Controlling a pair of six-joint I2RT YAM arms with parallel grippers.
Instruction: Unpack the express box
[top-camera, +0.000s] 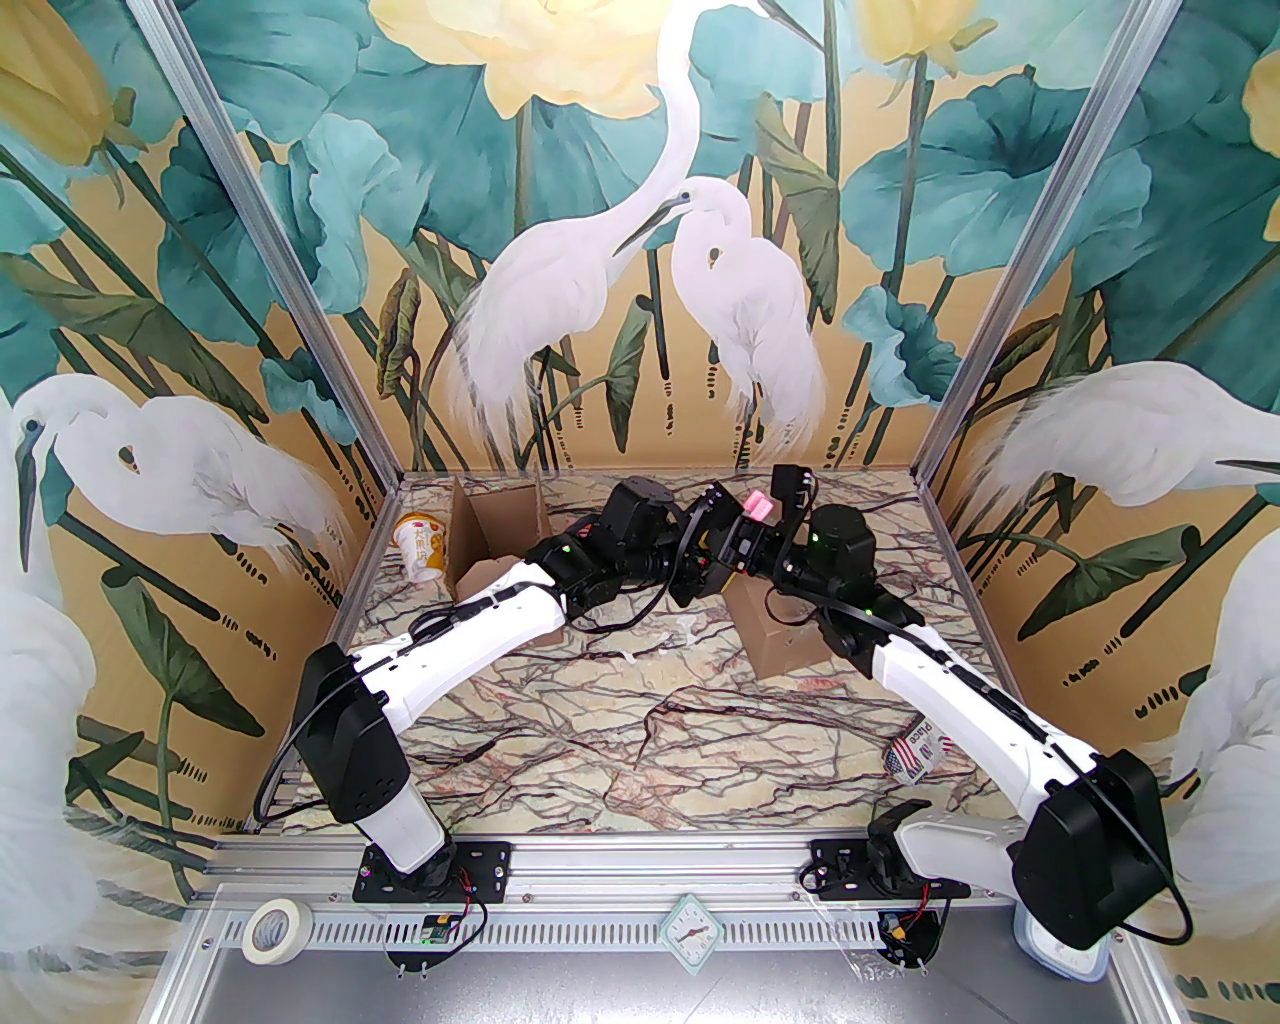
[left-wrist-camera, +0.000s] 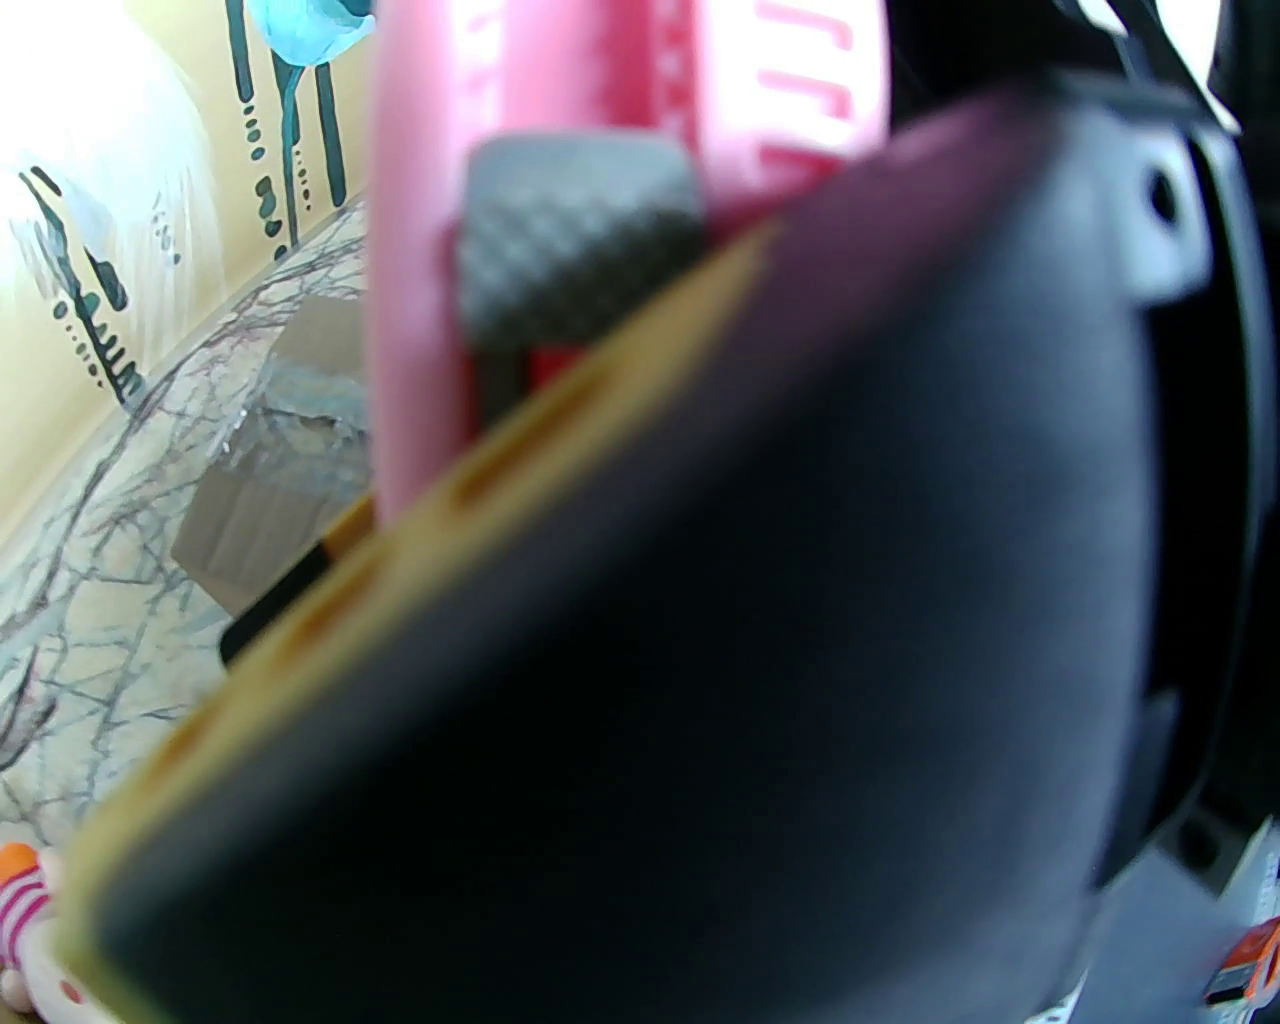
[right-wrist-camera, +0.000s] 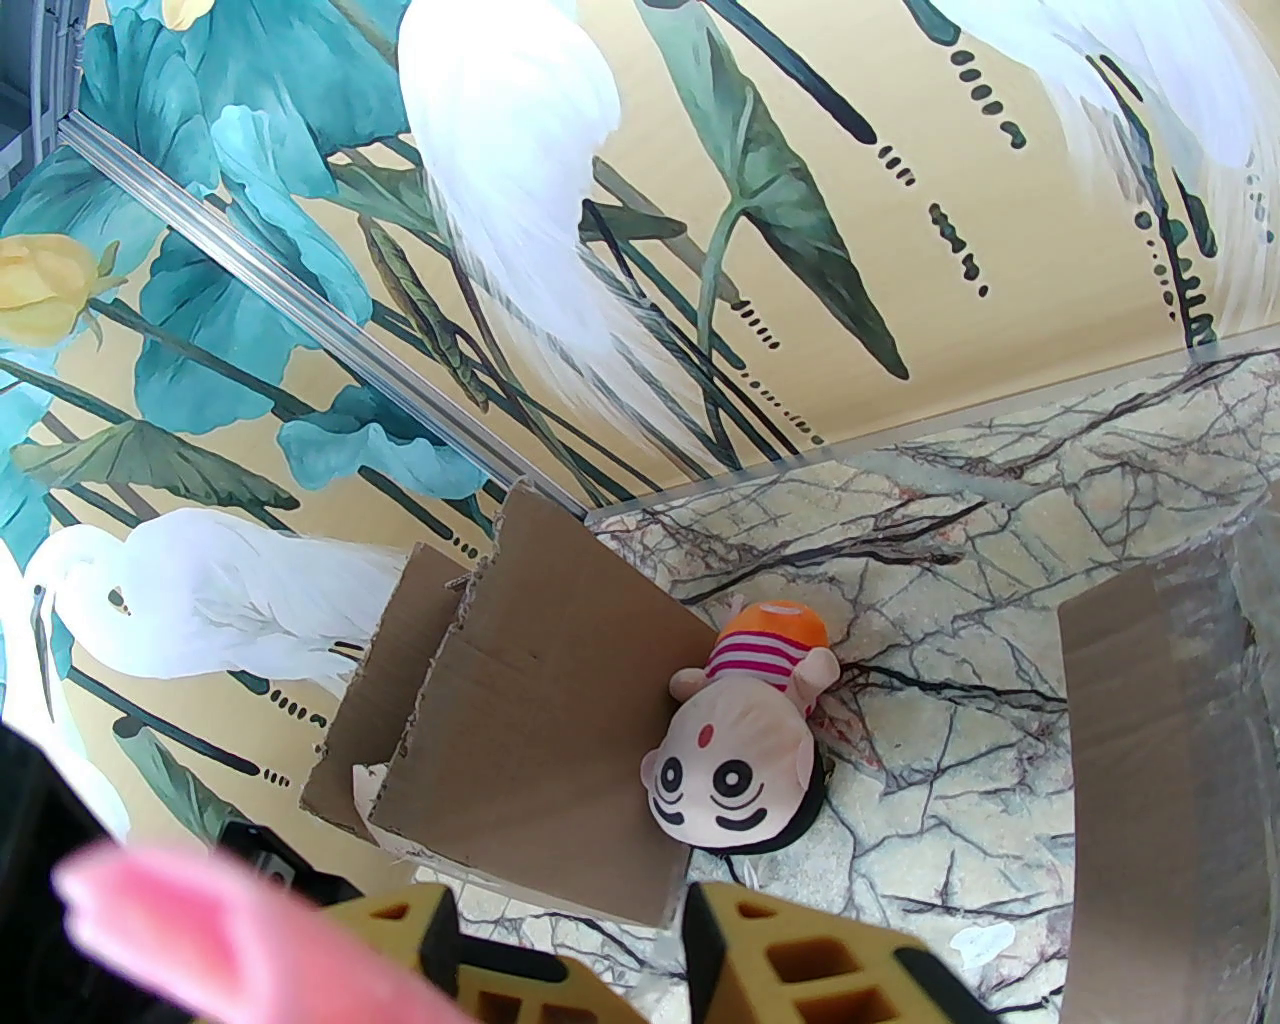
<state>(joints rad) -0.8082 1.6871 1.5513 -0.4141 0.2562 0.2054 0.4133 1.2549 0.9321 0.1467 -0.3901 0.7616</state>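
Left jaws seem clamped on a pink cutter (top-camera: 757, 505), though that wrist view is badly blurred; right jaws stand open, gripping nothing, above the counter (right-wrist-camera: 950, 560); the express box (right-wrist-camera: 530, 690) lies opened at the far left, a plush doll (right-wrist-camera: 735, 750) just beside it.

Brown corrugated cardboard box (right-wrist-camera: 530, 700), 9 o'clock: matt, its torn fluted edge rough. Marble-patterned tabletop (right-wrist-camera: 950, 520): smooth, glossy. Plush cloth doll with orange bottoms (right-wrist-camera: 735, 745), centre: soft, matt. Clear tape (left-wrist-camera: 290, 420) on cardboard: shiny, wrinkled. Pink plastic tool (left-wrist-camera: 620, 80), 12 o'clock: glossy, with grey knurled insert (left-wrist-camera: 575, 240). Yellow plastic fingers (right-wrist-camera: 800, 960), 6 o'clock: matt.
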